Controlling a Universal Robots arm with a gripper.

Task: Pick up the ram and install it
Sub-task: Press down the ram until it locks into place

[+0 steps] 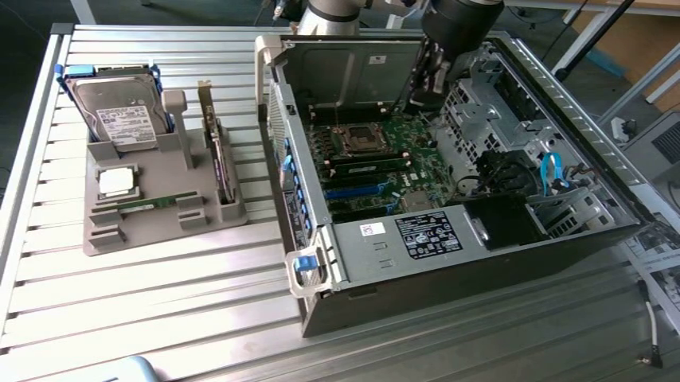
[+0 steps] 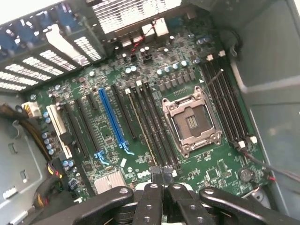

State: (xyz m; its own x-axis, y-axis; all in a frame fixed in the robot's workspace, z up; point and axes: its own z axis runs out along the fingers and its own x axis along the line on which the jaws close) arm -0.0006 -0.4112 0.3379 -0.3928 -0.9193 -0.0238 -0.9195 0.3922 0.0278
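Note:
The ram (image 1: 142, 205) is a thin green stick lying flat in a slot of the grey holder tray (image 1: 159, 227), at the exterior view's left. My gripper (image 1: 424, 91) hangs inside the open computer case (image 1: 467, 239), far from the tray. In the wrist view the gripper (image 2: 161, 173) is shut with its black fingertips (image 2: 153, 187) pressed together and nothing between them. It hovers over the green motherboard (image 2: 108, 136), near the ends of the long black memory slots (image 2: 154, 126) beside the empty processor socket (image 2: 191, 123).
The tray also holds a hard drive (image 1: 126, 111), a square silver processor chip (image 1: 117, 181) and an upright dark expansion card (image 1: 218, 151). Case walls, a drive cage (image 1: 499, 95) and blue cables (image 1: 550, 173) surround the motherboard. Slatted metal table (image 1: 159, 302) lies around.

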